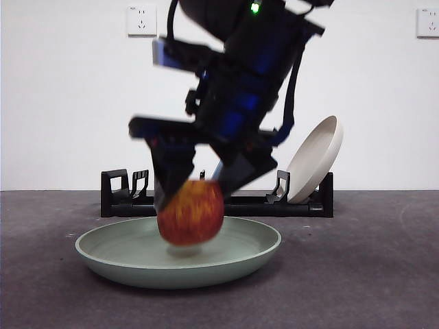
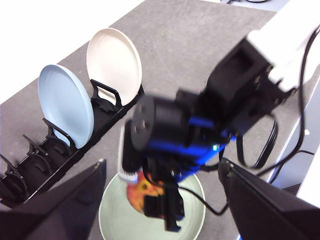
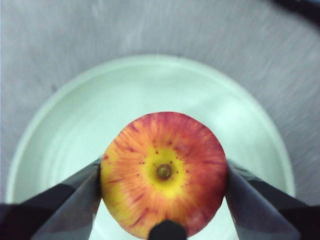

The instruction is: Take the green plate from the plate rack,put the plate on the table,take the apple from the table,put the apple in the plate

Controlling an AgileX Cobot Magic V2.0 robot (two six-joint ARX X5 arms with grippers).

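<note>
Matte green plate point(image 1: 254, 248), smooth-skinned apple point(image 1: 191, 212), mottled matte table point(image 1: 370, 274).

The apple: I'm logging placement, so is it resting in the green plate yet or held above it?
Held above: the apple hangs over the plate, a gap beneath it, clamped in the right pincer.

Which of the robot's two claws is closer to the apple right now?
The right claw. Its jaws grip the apple on both sides, over the green plate. The left claw hangs well above, open and empty, looking down on it.
</note>
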